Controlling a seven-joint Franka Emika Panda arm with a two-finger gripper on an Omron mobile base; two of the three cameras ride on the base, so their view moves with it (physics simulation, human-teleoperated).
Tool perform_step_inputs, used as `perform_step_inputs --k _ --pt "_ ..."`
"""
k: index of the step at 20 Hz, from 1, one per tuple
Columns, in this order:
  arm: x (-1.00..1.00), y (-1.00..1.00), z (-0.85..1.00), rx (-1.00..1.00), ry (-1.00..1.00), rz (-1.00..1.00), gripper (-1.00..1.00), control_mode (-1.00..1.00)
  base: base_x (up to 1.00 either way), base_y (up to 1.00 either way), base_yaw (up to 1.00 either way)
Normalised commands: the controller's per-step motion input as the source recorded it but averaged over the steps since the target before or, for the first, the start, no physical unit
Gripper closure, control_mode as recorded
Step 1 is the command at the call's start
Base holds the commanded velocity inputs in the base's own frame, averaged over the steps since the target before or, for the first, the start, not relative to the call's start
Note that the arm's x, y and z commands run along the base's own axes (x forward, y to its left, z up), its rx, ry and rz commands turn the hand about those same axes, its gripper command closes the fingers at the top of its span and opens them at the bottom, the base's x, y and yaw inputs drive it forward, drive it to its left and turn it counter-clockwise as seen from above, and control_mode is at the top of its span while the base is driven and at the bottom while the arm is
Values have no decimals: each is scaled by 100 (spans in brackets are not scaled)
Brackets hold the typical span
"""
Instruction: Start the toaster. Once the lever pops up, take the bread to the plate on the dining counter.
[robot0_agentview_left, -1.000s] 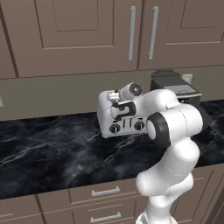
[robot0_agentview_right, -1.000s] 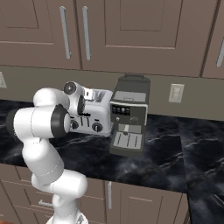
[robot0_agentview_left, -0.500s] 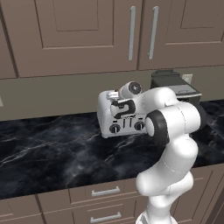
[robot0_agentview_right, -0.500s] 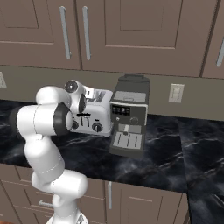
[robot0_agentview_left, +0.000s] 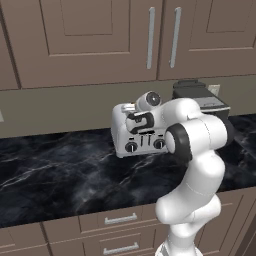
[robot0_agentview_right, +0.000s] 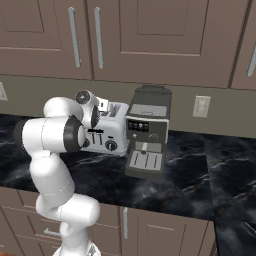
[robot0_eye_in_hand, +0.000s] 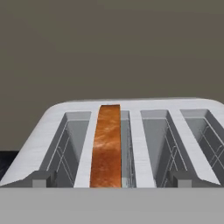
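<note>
The silver-white toaster (robot0_agentview_left: 124, 131) (robot0_agentview_right: 111, 134) (robot0_eye_in_hand: 131, 105) stands on the black marble kitchen counter against the wall. The bread (robot0_eye_in_hand: 106, 144) sits upright in the second slot from the left in the hand view, its orange-brown crust facing up. My gripper (robot0_agentview_left: 137, 121) (robot0_agentview_right: 103, 106) (robot0_eye_in_hand: 111, 179) hovers just above the toaster's front top edge and points forward over the slots. It is open, with one fingertip on each side of the bread's slot and nothing held. The plate and the dining counter are out of view.
A taller black coffee machine (robot0_agentview_left: 199, 98) (robot0_agentview_right: 147, 131) stands right beside the toaster, on its right. Brown wall cabinets (robot0_agentview_left: 100, 35) hang above it. The black marble counter (robot0_agentview_left: 55, 175) runs left of the toaster, with drawers (robot0_agentview_left: 120, 219) below its edge.
The arm's elbow has shifted slightly. The hand stays almost still over the toaster, and the gripper stays open.
</note>
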Motion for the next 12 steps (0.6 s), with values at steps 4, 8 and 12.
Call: perform_step_inputs --k 4,8,12 --pt "8 0 0 0 0 0 -100 -100 0 0 0" --pt "1 0 0 0 0 0 -100 -100 0 0 0" --pt "0 0 0 0 0 0 100 -100 0 0 0"
